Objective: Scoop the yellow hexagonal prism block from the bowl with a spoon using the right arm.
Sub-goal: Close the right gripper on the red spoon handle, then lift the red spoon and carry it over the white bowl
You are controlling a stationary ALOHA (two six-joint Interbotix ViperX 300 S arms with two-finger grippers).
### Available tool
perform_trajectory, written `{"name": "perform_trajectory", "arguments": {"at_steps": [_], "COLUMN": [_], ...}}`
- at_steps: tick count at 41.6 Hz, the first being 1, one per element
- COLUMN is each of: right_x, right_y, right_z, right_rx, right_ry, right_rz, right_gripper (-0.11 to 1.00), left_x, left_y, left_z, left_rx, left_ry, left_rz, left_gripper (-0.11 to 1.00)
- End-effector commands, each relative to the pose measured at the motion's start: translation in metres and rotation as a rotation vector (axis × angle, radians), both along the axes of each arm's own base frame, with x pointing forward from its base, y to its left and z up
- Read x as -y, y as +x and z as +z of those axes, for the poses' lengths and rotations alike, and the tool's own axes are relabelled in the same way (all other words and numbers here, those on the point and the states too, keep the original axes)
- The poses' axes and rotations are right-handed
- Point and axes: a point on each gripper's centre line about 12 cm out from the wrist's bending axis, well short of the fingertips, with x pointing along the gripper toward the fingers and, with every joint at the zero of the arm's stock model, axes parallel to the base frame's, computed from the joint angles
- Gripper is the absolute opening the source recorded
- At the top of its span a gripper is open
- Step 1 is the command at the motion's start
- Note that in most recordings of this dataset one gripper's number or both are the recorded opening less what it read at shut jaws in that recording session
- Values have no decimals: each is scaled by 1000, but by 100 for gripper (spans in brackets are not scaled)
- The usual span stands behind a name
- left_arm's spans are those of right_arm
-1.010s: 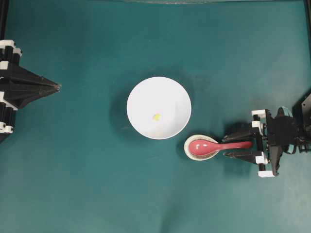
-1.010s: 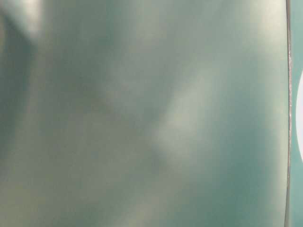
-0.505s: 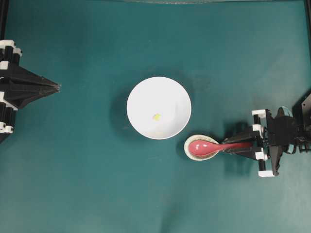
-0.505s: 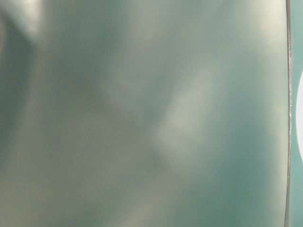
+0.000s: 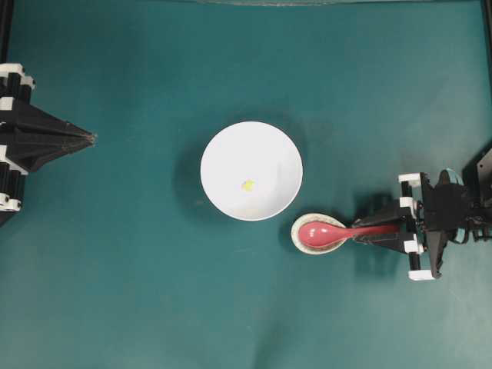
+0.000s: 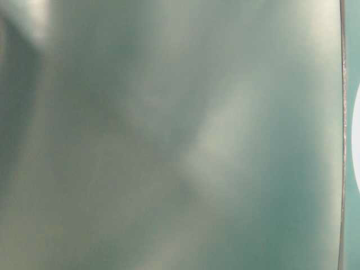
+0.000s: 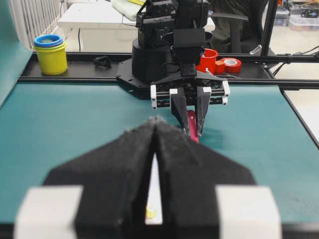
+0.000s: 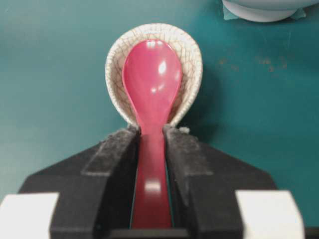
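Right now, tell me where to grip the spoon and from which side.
Grip the spoon by its straight handle, coming from the side away from the bowl. The scoop sits in the spoon rest; only the handle sticks out free. The right gripper is already closed there.

Robotics lab: teal work mat (image 7: 60,129), black frame rail (image 7: 65,79), storage bins (image 7: 304,15)

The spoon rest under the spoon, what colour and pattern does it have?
The spoon rest is beige with a fine dark crackle pattern, best seen in the right wrist view.
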Motion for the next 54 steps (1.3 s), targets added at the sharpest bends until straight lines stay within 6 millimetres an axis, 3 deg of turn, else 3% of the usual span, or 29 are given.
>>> {"name": "perform_trajectory", "arguments": {"at_steps": [1, 17, 34, 43, 54], "right_x": [-2, 3, 13, 35, 69], "right_y": [3, 10, 48, 72, 95], "right_z": [12, 48, 118, 154, 168], "right_rx": [52, 85, -27, -141, -250], "right_ry": [21, 72, 86, 99, 87], "right_rz": [2, -13, 17, 14, -34], "right_gripper": [24, 24, 24, 24, 24], "left_x": [0, 0, 1, 0, 1], "left_y": [2, 3, 2, 3, 3], "left_z": [3, 0, 5, 3, 2], "left_rx": [8, -12, 14, 3, 0], "left_ry": [-2, -2, 24, 24, 24], "left_rz": [0, -2, -3, -2, -4], "left_gripper": [0, 0, 0, 0, 0]}}
